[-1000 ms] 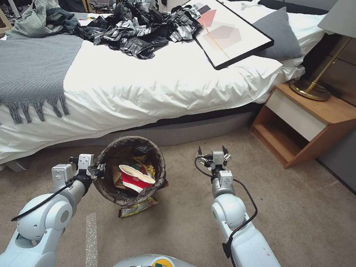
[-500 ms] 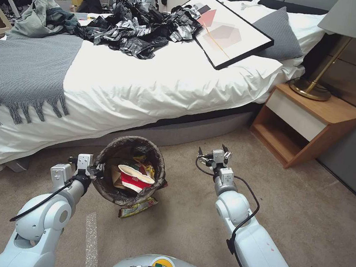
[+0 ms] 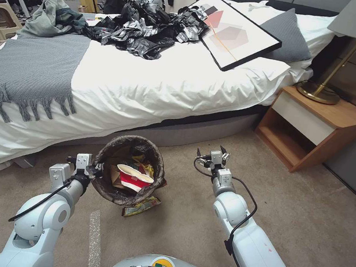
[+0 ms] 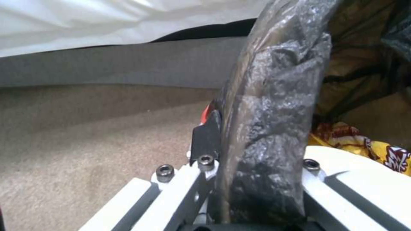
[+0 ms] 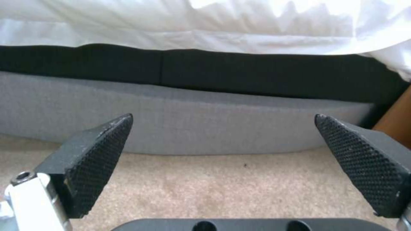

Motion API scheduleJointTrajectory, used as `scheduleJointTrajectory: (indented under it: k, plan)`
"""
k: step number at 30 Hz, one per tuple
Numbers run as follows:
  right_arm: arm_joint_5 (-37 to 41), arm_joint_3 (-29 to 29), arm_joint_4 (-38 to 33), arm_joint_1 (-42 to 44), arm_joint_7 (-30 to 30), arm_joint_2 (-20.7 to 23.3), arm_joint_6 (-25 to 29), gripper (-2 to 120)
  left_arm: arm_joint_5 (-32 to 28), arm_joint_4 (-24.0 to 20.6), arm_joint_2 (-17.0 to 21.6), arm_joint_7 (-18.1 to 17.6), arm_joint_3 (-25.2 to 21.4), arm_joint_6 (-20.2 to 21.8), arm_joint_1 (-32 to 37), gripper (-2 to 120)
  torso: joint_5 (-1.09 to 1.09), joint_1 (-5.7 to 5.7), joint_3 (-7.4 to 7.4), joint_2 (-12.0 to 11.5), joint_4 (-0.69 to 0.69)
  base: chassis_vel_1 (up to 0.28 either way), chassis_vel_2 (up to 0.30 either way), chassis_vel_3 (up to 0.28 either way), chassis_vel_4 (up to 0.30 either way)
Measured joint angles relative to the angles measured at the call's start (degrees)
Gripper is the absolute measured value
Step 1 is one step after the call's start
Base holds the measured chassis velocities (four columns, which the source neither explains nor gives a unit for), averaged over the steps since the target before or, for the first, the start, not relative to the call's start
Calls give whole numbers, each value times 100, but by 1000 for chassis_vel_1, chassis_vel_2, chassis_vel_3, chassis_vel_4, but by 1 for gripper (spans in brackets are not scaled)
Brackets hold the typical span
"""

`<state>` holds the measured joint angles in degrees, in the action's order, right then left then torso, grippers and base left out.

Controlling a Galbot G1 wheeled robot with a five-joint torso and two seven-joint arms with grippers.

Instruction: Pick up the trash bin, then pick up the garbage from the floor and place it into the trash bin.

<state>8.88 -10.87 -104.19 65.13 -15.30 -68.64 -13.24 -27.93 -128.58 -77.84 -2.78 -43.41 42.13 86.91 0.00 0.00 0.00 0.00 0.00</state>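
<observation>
Beige carpet [image 3: 183,233] beside the bed [image 3: 157,87]: left gripper [image 3: 95,171] pinches the trash bin [image 3: 112,190] rim (right gripper [image 3: 213,151] jaws spread).

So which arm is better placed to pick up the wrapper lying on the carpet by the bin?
The right. The right gripper is open and empty above the carpet, beside the trash bin. The left gripper is clamped on the bin's rim, so it is occupied. The yellow-green snack wrapper lies at the bin's base.

Two glossy white, rounded arms are seen, each trailed by a looping black cable. The right hand [image 5: 222,166] is tipped with black, dimple-textured wedge fingers [image 5: 96,160]; the left hand [image 4: 257,179] is framed in white brackets studded with dark hex screws.
</observation>
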Motion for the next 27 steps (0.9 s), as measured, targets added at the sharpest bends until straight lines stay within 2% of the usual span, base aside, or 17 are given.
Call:
scheduleJointTrajectory:
  k: [27]
  plan:
    - [-138, -43, 113, 120, 1, -184, 110, 100, 3, 8, 54, 36, -11, 0, 32, 0, 0, 0, 0, 0, 0, 0, 0, 0, 0]
